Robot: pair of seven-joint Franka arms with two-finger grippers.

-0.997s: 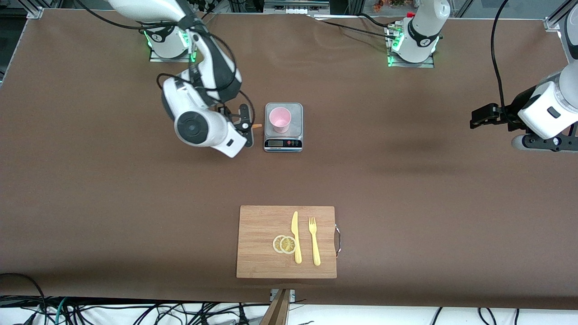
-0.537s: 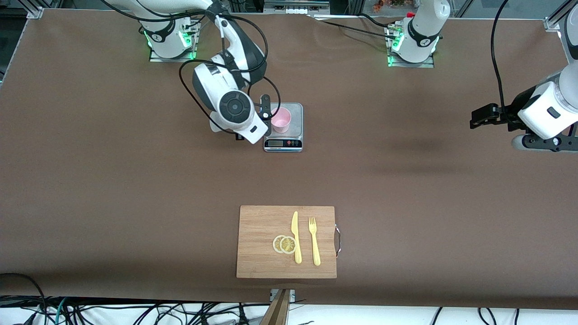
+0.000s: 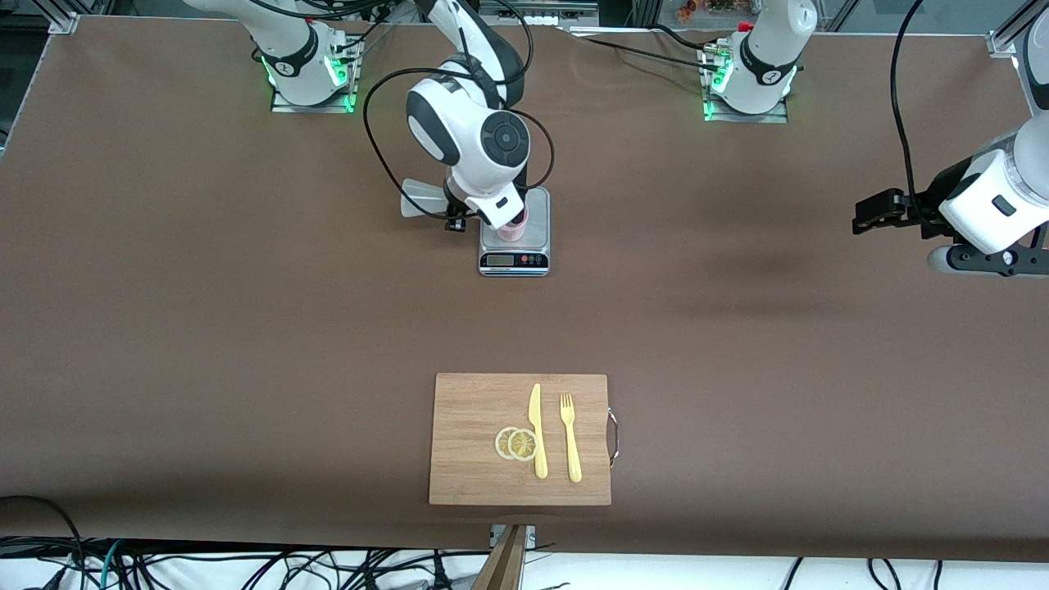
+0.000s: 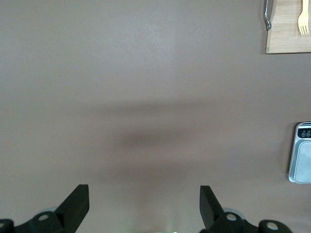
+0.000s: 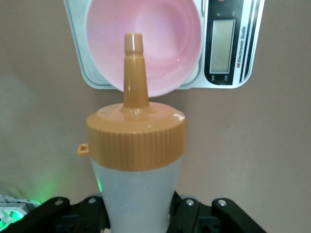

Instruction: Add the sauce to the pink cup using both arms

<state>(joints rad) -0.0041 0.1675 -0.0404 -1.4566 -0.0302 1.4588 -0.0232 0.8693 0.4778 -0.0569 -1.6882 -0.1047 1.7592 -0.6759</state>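
Your right claw (image 5: 138, 213) is clamped on the sauce bottle (image 5: 137, 191), gripping the translucent body below the orange cap (image 5: 136, 138). In the right wrist view the thin nozzle (image 5: 134, 68) points straight at the open mouth of the pink cup (image 5: 160, 48), its tip lined up over the cup's interior. From the front, the right arm's wrist hangs directly above the cup (image 3: 515, 230) and hides most of it, so you see only a sliver of pink at the wrist's lower edge. The cup stands on the steel platform of a small kitchen scale (image 3: 537, 238), whose display faces the front camera.

Your left claw (image 4: 145, 206) waits with its fingers (image 4: 77, 201) spread wide and nothing between them, up over bare table (image 3: 737, 328) toward the left arm's end, well apart from the scale.

Nearer the front camera than the scale lies a wooden cutting board (image 3: 467, 410). On it you have a yellow knife (image 3: 537, 430) and a yellow fork (image 3: 569, 438) lying side by side, with two lemon slices (image 3: 516, 443) overlapping just beside the knife.
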